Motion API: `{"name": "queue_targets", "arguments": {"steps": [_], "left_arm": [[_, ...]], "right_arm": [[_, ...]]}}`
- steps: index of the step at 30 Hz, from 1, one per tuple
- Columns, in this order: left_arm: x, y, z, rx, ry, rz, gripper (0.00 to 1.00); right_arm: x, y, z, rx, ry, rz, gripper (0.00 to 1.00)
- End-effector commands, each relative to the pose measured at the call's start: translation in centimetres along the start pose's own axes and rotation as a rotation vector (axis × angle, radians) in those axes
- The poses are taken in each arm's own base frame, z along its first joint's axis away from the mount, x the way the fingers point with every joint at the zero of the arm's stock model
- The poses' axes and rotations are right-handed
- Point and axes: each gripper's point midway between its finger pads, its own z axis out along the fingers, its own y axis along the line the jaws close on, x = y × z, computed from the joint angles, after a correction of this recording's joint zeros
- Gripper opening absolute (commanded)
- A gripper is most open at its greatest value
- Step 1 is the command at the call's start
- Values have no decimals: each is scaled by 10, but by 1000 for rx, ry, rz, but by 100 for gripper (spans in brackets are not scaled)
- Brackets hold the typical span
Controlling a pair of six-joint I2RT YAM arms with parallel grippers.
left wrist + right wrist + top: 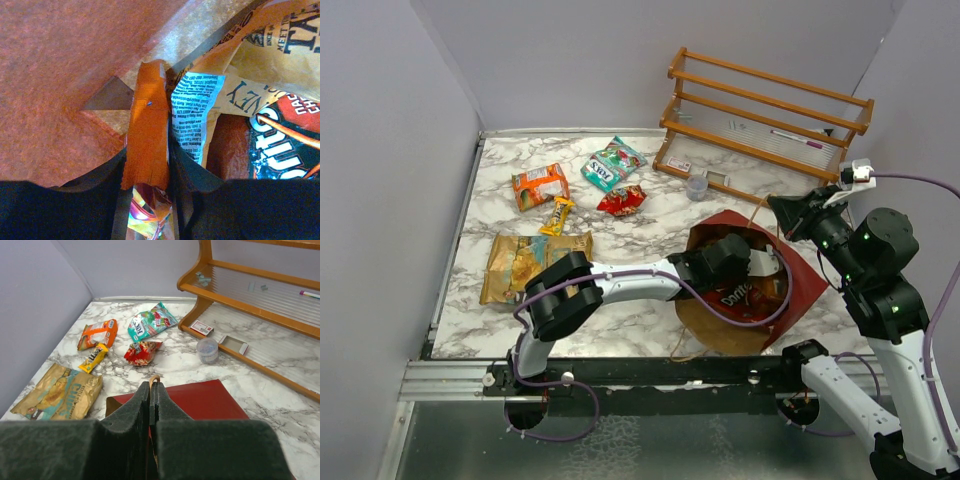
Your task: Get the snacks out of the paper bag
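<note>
While the paper bag (807,280) lies at the near right of the marble worktop (650,235), red outside and brown kraft inside, the left arm reaches across from the left with its end effector (735,268) down in the bag's open mouth. In the left wrist view that end effector (147,155) is closing its fingers on the crimped edge of an orange packet (147,130), which stands up between them against the bag's inner wall (65,65). Just right of it in the bag lie a tan packet with dark lettering (260,60) and a red Doritos packet (280,145), the latter also seen from above (735,297). The right end effector (782,212) sits at the bag's far right edge; in its own view the fingers (135,410) are pressed together, pinching the thin string handle (154,378) over the bag's red side (200,400). Five snacks lie outside the bag, on the left half of the worktop: an orange-and-white packet (540,185) at the far left, a teal-green packet (612,165) to its right, a small red packet (622,200) just nearer than that, a yellow bar packet (557,215), and the flat tan-and-blue pouch (535,262) nearest. A clear plastic cup (697,186) stands just in front of the orange wooden rack (765,120) at the far right.
</note>
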Motion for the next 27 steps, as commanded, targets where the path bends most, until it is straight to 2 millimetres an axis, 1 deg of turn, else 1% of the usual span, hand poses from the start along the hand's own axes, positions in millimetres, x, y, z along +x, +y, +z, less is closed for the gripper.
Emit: {"name": "queue_targets", "arguments": {"steps": [1, 3, 5, 6, 7, 9, 11, 13, 14, 16, 21, 24, 27], "left_arm": [[0, -11, 5, 84, 11, -29, 29], [-4, -9, 0, 85, 11, -40, 18], [-8, -4, -8, 75, 5, -57, 13], [-10, -1, -14, 68, 4, -71, 9], [-11, 5, -20, 48, 7, -85, 1], [-13, 14, -32, 23, 10, -121, 0], [-21, 21, -48, 17, -11, -164, 0], [-36, 26, -67, 32, -69, -217, 0], [-37, 23, -74, 44, -91, -229, 0], [-43, 26, -90, 58, -129, -244, 0], [-54, 28, -120, 104, -133, -273, 0], [-69, 26, -148, 167, -176, -300, 0], [-84, 29, -181, 210, -264, -339, 0]], "right_arm": [[-13, 8, -7, -27, -29, -4, 3], [-13, 9, -7, -28, -31, -6, 3], [-14, 8, -8, -25, -32, -8, 3], [-14, 8, -8, -23, -33, -10, 3], [-14, 7, -8, -21, -33, -11, 3], [-14, 7, -8, -18, -34, -11, 3], [-14, 7, -7, -18, -35, -10, 3], [-13, 6, -6, -18, -36, -7, 3], [-14, 7, -6, -21, -38, -6, 3], [-13, 8, -4, -26, -38, -1, 3], [-12, 7, -2, -27, -36, 2, 3], [-11, 5, -2, -18, -35, -2, 3], [-8, 4, 0, -13, -31, -6, 3]]}}
